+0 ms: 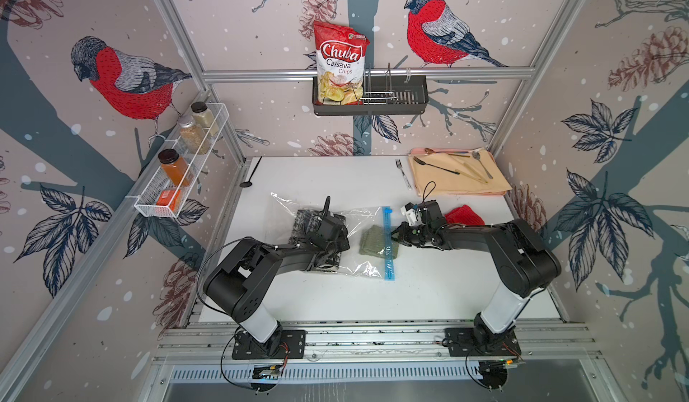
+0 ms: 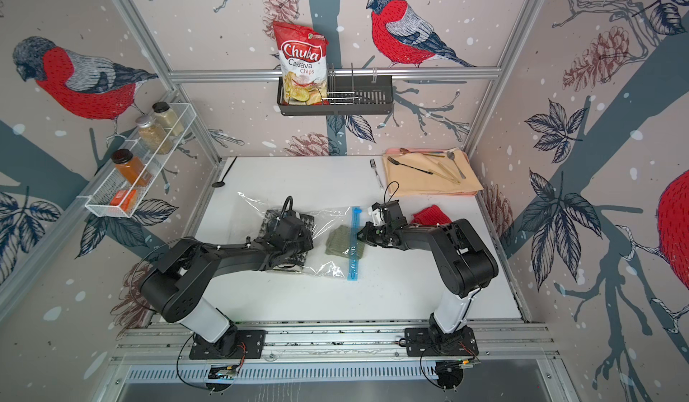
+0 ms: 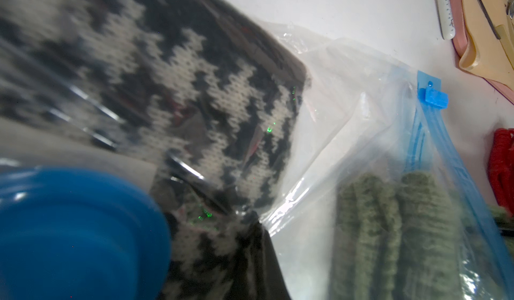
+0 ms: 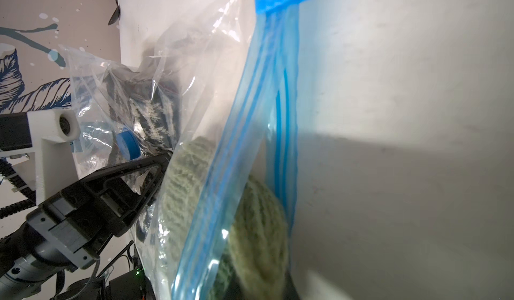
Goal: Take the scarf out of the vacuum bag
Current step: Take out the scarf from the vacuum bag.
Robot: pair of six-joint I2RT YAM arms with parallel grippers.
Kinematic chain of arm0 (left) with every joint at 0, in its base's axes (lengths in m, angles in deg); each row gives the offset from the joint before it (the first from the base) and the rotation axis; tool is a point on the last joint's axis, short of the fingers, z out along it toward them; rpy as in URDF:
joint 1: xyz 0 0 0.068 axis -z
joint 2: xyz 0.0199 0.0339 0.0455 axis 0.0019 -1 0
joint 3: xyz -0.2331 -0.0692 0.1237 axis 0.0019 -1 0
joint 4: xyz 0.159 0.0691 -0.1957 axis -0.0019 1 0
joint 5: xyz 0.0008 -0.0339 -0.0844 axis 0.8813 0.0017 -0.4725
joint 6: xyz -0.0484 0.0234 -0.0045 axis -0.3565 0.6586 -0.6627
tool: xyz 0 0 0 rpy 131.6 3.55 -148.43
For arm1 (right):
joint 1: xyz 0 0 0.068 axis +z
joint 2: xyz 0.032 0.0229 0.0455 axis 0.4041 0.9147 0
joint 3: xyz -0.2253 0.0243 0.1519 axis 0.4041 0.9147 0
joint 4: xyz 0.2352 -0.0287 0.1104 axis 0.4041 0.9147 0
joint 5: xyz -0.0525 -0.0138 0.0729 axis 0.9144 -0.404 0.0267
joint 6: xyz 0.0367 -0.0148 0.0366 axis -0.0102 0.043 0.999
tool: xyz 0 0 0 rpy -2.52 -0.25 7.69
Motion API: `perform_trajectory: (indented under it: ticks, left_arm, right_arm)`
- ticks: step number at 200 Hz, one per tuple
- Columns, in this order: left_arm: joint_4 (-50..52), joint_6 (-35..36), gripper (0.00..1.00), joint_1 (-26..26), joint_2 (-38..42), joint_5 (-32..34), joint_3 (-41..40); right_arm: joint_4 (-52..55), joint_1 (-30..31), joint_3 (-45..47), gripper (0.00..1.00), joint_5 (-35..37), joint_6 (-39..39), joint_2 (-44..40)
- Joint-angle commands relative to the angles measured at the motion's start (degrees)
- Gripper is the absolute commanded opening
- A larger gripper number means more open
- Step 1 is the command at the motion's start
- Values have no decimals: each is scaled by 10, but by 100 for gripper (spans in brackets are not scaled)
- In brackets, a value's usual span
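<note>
Found left gripper [image 4: 166, 156] pinched shut on vacuum bag [image 1: 358, 217], right gripper [image 1: 394, 232] shut at zip strip [image 1: 387, 254], hold unconfirmed. Located scarf [image 3: 194, 90] at the bag's mouth, by right jaws. Judged olive piece [image 1: 374, 243] in the mouth to be the scarf.

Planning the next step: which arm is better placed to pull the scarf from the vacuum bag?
Probably the right arm: its jaws are at the zip strip; the left arm sits over the camouflage knit piece, outside the bag.

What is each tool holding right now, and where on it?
Left tool: shut, apparently pinching the vacuum bag film over the camouflage knit piece, beside the blue valve. Right tool: shut at the zip strip; actual hold not visible.
</note>
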Motion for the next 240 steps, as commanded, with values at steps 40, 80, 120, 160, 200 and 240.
perform_trajectory:
  ticks: [40, 80, 120, 160, 200, 240]
  left_arm:
    - [27, -2, 0, 0, -10, 1, 7]
    - [28, -1, 0, 0, -12, 1, 12]
    - [31, -3, 0, -1, -13, 4, 15]
    - [38, -3, 0, 0, -17, 4, 22]
    - [40, -4, 0, 0, -15, 0, 20]
    - [39, -11, 0, 0, -14, -4, 20]
  right_arm:
    - [67, -9, 1, 0, 71, -27, -30]
    - [100, -17, -3, 0, 104, -38, -45]
    - [143, -20, -4, 0, 162, -39, -64]
    - [179, -34, -1, 0, 195, -41, -83]
    - [192, -63, 6, 0, 214, -45, -108]
    - [195, -104, -5, 0, 216, -35, -122]
